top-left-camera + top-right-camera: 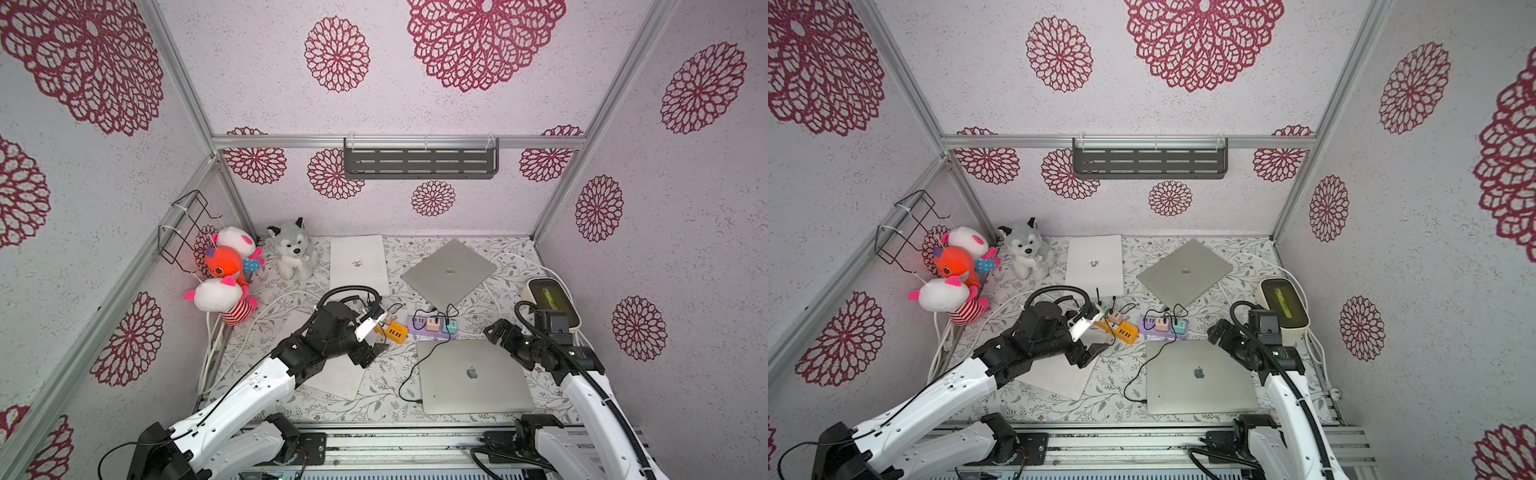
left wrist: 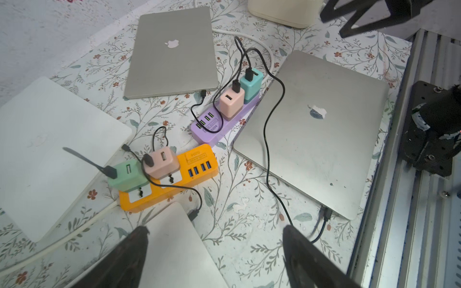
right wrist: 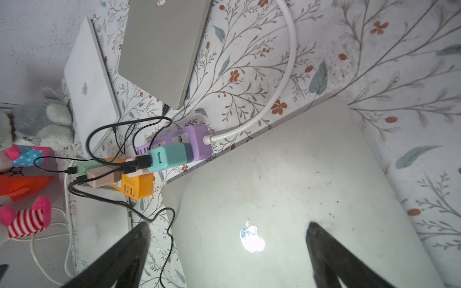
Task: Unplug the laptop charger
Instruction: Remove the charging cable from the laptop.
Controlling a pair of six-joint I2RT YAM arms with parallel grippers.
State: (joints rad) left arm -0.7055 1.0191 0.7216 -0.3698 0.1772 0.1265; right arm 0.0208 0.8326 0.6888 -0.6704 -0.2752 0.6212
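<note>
Over the floral table [image 2: 249, 199], left fingers [image 2: 124, 259] and right fingers [image 3: 119, 259] stand wide apart (gripping nothing).

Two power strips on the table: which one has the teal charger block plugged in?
The purple power strip: the teal charger block stands on it beside a pink charger block. The orange power strip holds a mint-green block and another pink block.
</note>
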